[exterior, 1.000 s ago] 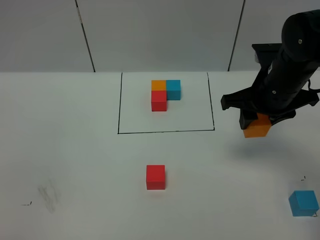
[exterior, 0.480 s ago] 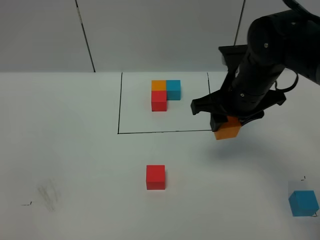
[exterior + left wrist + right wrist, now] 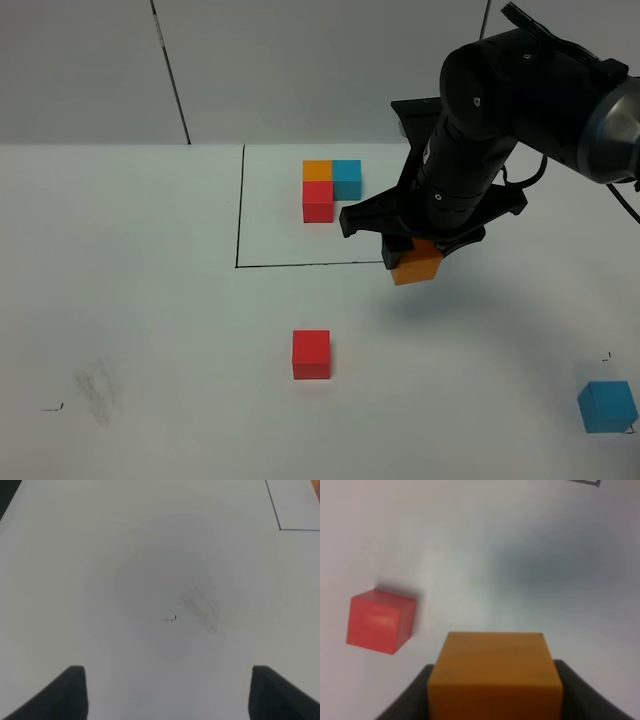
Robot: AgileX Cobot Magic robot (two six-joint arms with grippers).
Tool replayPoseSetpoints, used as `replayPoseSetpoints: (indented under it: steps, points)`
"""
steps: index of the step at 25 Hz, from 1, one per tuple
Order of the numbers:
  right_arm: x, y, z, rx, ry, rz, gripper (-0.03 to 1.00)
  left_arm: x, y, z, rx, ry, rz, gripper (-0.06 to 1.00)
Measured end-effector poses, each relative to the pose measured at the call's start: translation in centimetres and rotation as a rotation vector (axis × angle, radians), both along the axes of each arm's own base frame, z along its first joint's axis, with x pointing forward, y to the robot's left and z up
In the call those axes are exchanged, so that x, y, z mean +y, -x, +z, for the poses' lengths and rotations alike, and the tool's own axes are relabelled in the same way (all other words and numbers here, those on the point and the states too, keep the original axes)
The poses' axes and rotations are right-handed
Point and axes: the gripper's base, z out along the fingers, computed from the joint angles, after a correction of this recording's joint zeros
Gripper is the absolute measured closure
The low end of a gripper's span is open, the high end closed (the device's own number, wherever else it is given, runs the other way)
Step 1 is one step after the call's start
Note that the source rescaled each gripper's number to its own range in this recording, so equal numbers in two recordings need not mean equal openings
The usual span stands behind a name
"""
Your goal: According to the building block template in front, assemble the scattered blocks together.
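The template (image 3: 331, 185) is an L of orange, blue and red cubes inside a black-lined rectangle at the back. My right gripper (image 3: 414, 258) is shut on the loose orange cube (image 3: 417, 264) and holds it above the table near the rectangle's front right corner. In the right wrist view the orange cube (image 3: 495, 675) fills the space between the fingers, with the loose red cube (image 3: 380, 621) on the table beyond. The loose red cube (image 3: 311, 354) sits in front of the rectangle. The loose blue cube (image 3: 607, 406) lies at the front right. My left gripper (image 3: 167, 695) is open over bare table.
The black rectangle line (image 3: 330, 264) runs along the front of the template area; its corner shows in the left wrist view (image 3: 280, 528). A grey smudge (image 3: 97, 390) and small pen marks lie at the front left. A wall panel stands behind the table.
My right arm has carried the orange cube leftward, from the right side to the rectangle's front right corner. The other cubes and the left gripper have not moved.
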Motion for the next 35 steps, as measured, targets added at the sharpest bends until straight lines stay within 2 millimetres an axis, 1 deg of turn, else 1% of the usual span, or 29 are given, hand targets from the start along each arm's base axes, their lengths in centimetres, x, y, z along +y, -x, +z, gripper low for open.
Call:
replayPoseSetpoints:
  steps: [3, 12, 17, 21, 26, 32, 35]
  points:
    - [0.9, 0.4, 0.2, -0.009, -0.005, 0.022, 0.96, 0.0, 0.0, 0.0, 0.000, 0.000, 0.000, 0.34]
    - [4.2, 2.7, 0.3, -0.015, -0.012, 0.120, 0.96, 0.0, 0.0, 0.0, 0.000, 0.000, 0.000, 0.34]
    - [5.1, 3.3, 0.3, -0.017, -0.034, 0.117, 0.96, 0.0, 0.0, 0.0, 0.000, 0.000, 0.000, 0.34]
    - [5.3, 3.1, 0.1, -0.017, -0.038, 0.114, 0.96, 0.0, 0.0, 0.0, 0.000, 0.000, 0.000, 0.34]
    - [6.3, 1.8, -0.2, -0.006, -0.024, 0.133, 0.96, 0.0, 0.0, 0.0, 0.000, 0.000, 0.000, 0.34]
    - [7.7, 0.1, 0.6, -0.030, -0.036, 0.147, 0.96, 0.0, 0.0, 0.0, 0.000, 0.000, 0.000, 0.34]
    - [8.2, -0.4, 0.5, -0.027, -0.034, 0.149, 0.96, 0.0, 0.0, 0.0, 0.000, 0.000, 0.000, 0.34]
